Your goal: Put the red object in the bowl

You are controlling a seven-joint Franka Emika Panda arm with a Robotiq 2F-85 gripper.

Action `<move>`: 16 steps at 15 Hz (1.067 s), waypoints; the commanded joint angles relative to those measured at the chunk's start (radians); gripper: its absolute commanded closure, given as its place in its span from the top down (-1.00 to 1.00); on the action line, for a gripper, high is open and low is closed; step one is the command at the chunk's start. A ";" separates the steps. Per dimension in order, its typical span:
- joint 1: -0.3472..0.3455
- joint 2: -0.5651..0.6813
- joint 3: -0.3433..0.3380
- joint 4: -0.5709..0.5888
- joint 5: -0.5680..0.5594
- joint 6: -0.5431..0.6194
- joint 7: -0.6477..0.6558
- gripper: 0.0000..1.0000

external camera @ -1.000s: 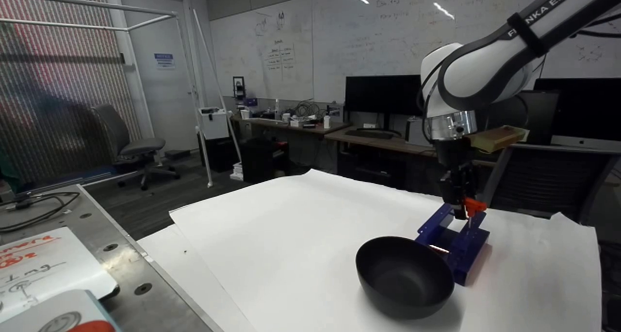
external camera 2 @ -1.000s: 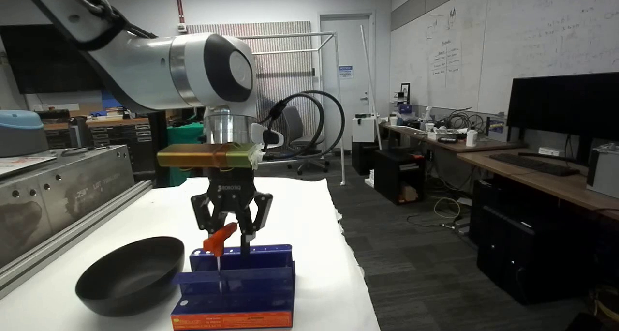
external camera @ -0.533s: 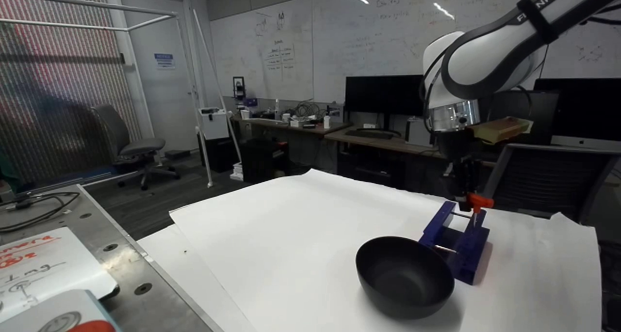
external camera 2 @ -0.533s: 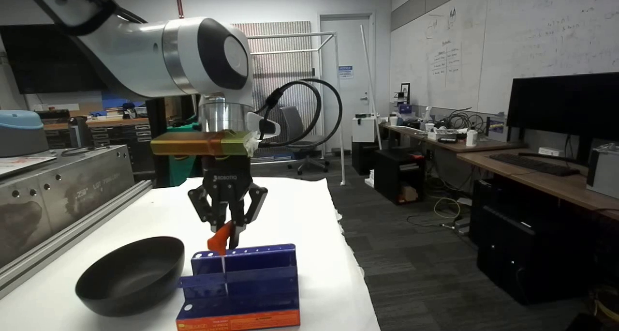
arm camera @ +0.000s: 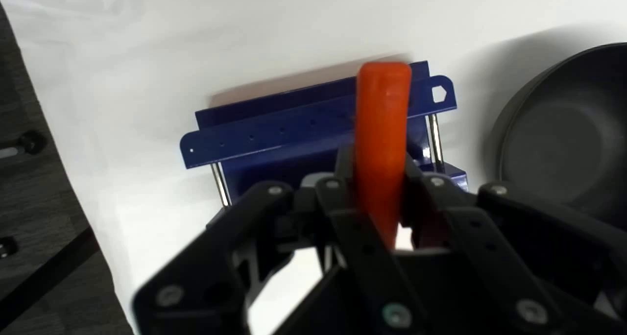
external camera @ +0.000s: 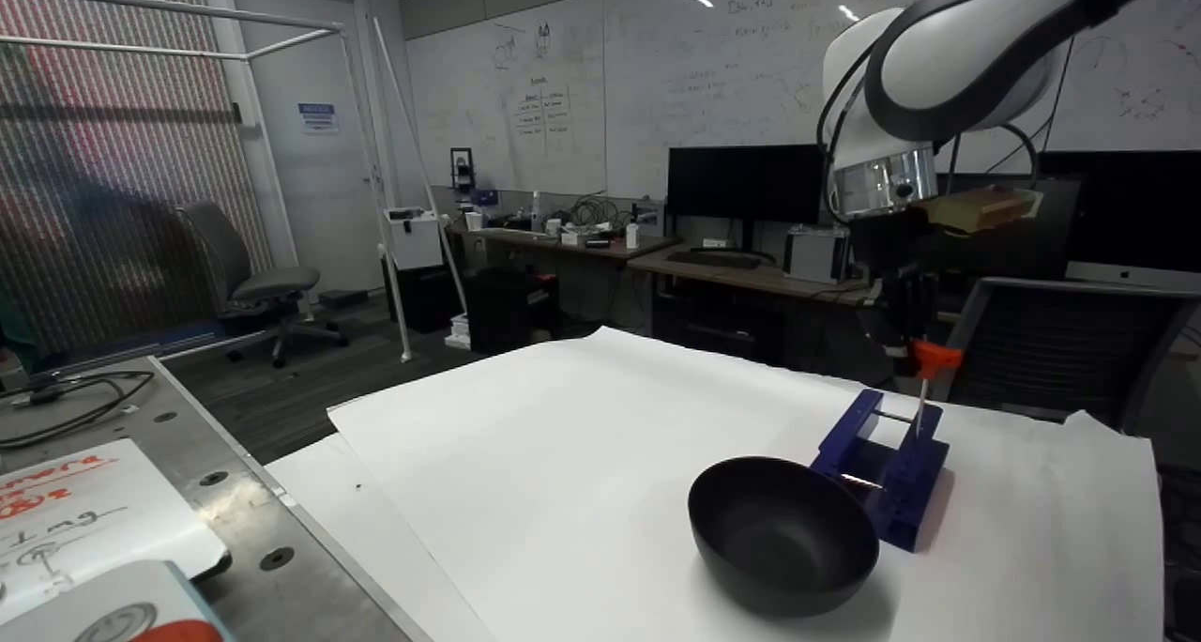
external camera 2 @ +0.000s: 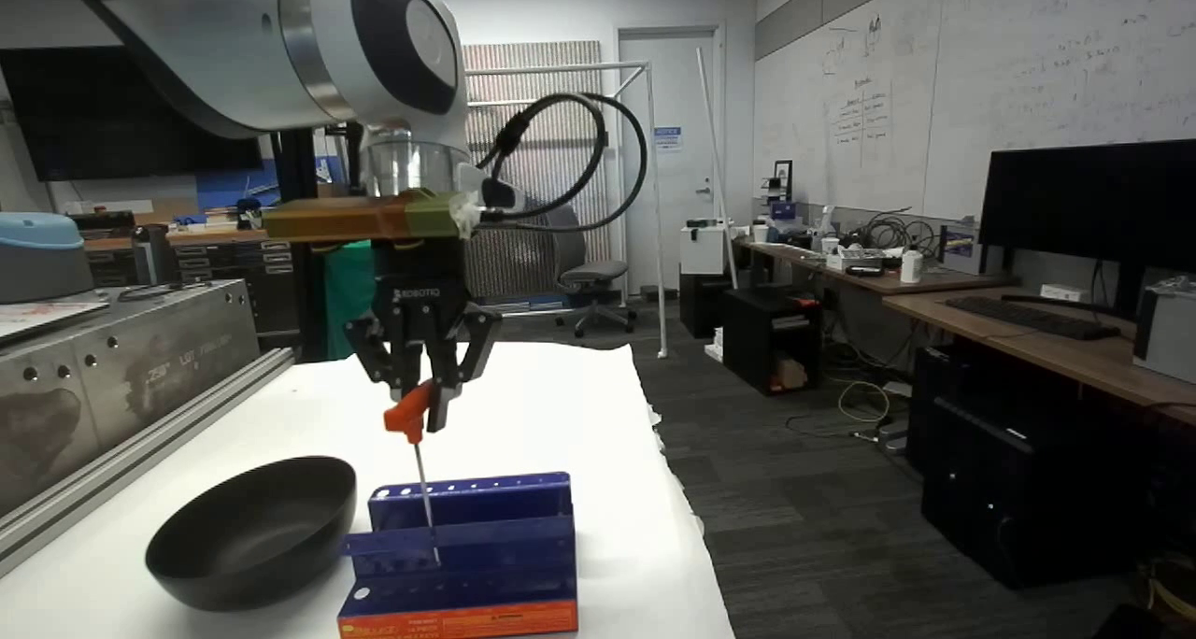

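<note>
Red object (arm camera: 383,139): my jaws pinched its grip (external camera 2: 407,415) above the rack (external camera 2: 514,546). It seemed light, stiff, best held there.

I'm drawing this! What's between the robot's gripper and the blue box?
The red handle, held by the gripper, with its thin rod reaching down to the blue box. Both exterior views show it.

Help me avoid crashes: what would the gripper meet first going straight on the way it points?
Probably the blue holder below: the gripper, holding the red object, points roughly down; exact depth is unclear.
</note>
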 commanded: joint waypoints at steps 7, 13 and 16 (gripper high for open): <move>0.048 -0.149 0.036 0.125 0.115 -0.193 -0.089 -0.76; 0.079 -0.051 0.055 0.097 0.316 -0.090 -0.210 -0.82; 0.106 0.049 0.091 0.135 0.365 -0.115 -0.231 -0.83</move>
